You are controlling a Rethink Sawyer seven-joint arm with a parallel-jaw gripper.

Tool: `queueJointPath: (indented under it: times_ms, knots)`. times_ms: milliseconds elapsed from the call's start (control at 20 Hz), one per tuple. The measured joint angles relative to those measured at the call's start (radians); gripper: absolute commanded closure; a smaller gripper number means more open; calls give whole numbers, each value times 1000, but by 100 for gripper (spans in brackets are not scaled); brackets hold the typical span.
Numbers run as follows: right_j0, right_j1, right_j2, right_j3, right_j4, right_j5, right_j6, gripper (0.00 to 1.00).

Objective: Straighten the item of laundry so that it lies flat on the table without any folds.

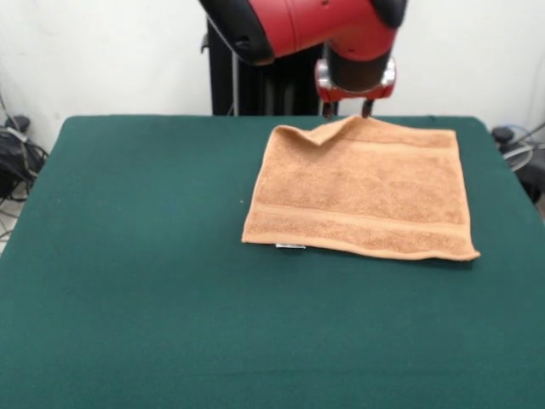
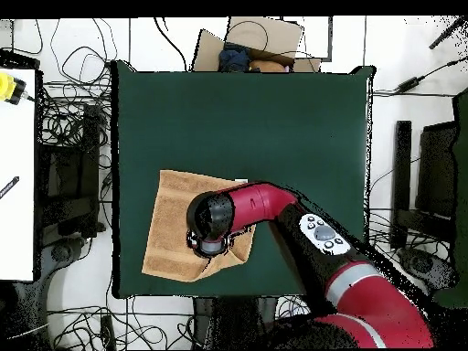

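The tan-orange towel (image 1: 358,192) lies spread on the green table (image 1: 136,256), toward the robot's side. Its near edge and woven bands lie flat, and a small white tag (image 1: 290,246) shows on the near edge. Its far edge is puckered and lifted into a small peak with a crease beside it. My gripper (image 1: 347,111) hangs right over that raised far edge, its two fingertips (image 1: 328,109) apart on either side of the peak. In the overhead view the arm's head covers the gripper (image 2: 212,243) over the towel (image 2: 169,224) near the table's (image 2: 274,110) bottom edge.
The black pedestal (image 1: 255,85) stands behind the table's far edge. A cardboard box (image 2: 260,41) sits beyond the table's opposite side. Cables and equipment (image 2: 69,183) crowd the floor at the sides, beside a white surface (image 2: 16,164).
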Motion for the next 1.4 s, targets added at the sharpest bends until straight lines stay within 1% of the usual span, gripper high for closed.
queueJointPath:
  times_ms: [350,700,900,1200,1400]
  knots:
    - [41,5,1,0,0,-32,0,0]
    - [48,14,1,0,0,-148,0,0]
    - [48,27,0,0,-15,-215,0,0]
    - [38,82,-2,-1,-67,-303,0,0]
    - [0,124,-2,-1,-95,-323,0,0]
